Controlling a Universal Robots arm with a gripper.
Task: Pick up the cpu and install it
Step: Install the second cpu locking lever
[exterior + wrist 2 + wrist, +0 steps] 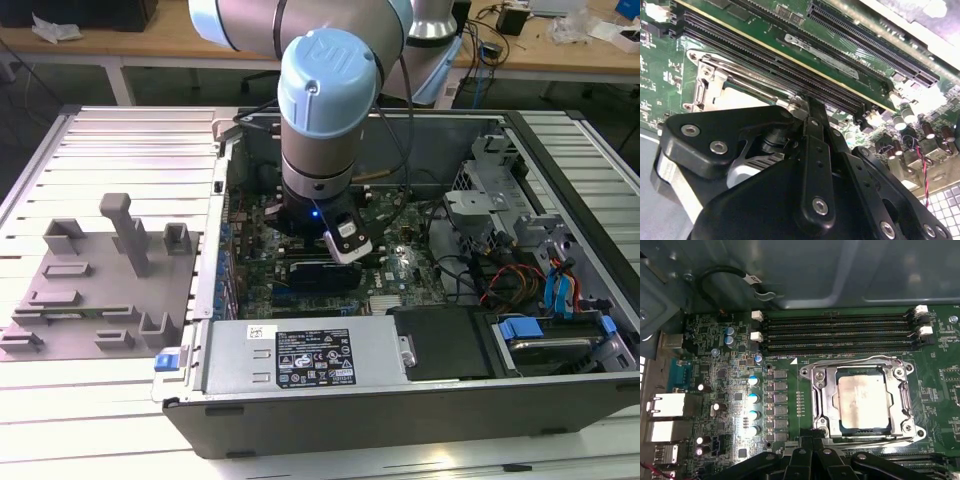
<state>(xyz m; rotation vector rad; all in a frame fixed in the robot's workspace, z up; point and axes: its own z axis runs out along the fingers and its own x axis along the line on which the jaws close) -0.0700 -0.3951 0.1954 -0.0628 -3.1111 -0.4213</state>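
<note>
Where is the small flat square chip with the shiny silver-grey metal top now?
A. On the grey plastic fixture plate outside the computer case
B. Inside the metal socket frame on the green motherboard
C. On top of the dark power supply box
B: in the first wrist view the silver-grey square chip lies within the metal socket frame on the green motherboard.

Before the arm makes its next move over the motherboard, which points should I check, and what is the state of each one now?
1. The cpu lies inside the socket frame: ok.
2. The cpu sits flat and square in the frame: looks ok in the first wrist view, full seating cannot tell.
3. The gripper is above the motherboard, beside the socket: ok.
4. The gripper holds nothing: cannot tell.
5. The memory slots near the socket are empty, nothing is in the way: ok.
6. The black cable stays at the case wall, away from the socket: ok.
</note>
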